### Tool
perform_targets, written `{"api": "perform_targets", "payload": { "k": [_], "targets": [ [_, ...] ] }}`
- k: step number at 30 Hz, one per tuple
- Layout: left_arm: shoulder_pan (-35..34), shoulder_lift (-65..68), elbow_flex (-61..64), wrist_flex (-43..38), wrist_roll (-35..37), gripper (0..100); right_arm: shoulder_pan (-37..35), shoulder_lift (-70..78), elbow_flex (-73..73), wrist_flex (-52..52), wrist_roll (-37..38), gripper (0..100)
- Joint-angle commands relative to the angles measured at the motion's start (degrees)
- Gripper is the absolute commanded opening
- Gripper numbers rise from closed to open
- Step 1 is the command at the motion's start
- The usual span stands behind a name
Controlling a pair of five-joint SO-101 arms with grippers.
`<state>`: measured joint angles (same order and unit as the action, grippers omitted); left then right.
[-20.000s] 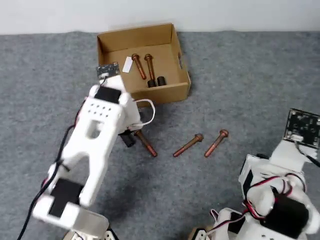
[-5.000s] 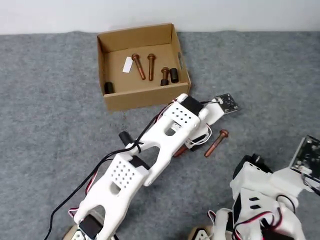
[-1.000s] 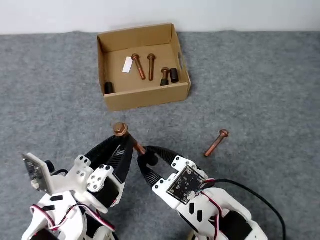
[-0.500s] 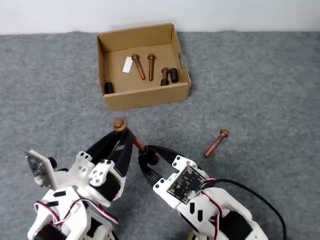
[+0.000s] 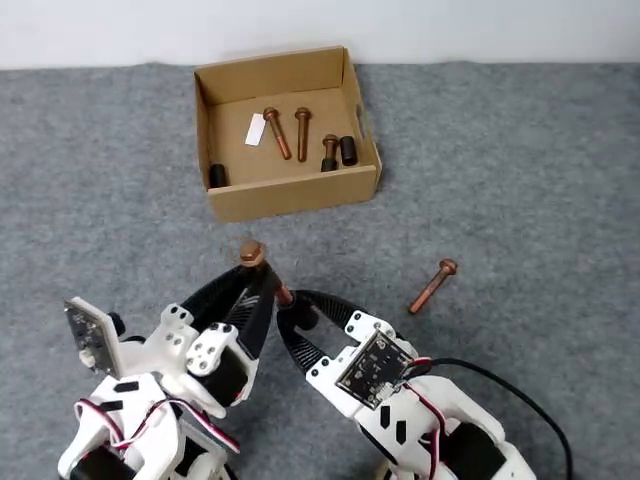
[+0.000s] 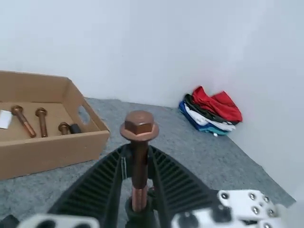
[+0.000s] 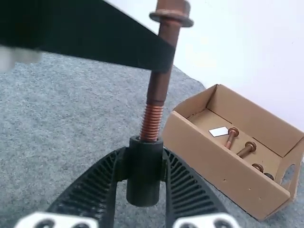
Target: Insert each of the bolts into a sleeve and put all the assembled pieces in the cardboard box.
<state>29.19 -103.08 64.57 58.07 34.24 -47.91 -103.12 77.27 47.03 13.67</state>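
Bolt [image 6: 139,128] pinched by the left claw [image 6: 138,159] tips into the sleeve [image 7: 143,178] the right claw [image 7: 142,156] grips, clear from the right wrist.

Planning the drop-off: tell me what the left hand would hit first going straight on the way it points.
Probably the front wall of the cardboard box. Height is unclear, so the left hand, shut on the bolt, might pass over it.

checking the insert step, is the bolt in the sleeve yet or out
Barely in: the bolt has its threaded tip inside the sleeve, shank mostly outside.
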Motion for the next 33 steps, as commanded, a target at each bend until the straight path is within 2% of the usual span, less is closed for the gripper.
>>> {"api": "perform_targets", "payload": {
  "k": [1, 14, 21, 24, 33],
  "targets": [
    [0.97, -0.70, -0.84, 0.09, 0.62, 0, 0.48, -0.66, -2.37, -1.45, 0.62, 0.8],
    [0.97, -0.62, -0.40, 8.62, 0.09, 1, 0.48, -0.66, -2.73, -1.63, 0.62, 0.8],
    [0.53, -0.62, 0.84, 12.66, -3.60, 23, 0.48, -0.66, -2.73, -1.63, 0.62, 0.8],
    [0.26, -0.62, 0.48, 13.80, -3.78, 24, 0.48, -0.66, -2.73, -1.63, 0.62, 0.8],
    [-8.00, -0.62, -2.59, 13.54, -7.03, 24, 1.19, -0.66, -2.73, -1.63, 0.53, 0.8]
  ]
}}
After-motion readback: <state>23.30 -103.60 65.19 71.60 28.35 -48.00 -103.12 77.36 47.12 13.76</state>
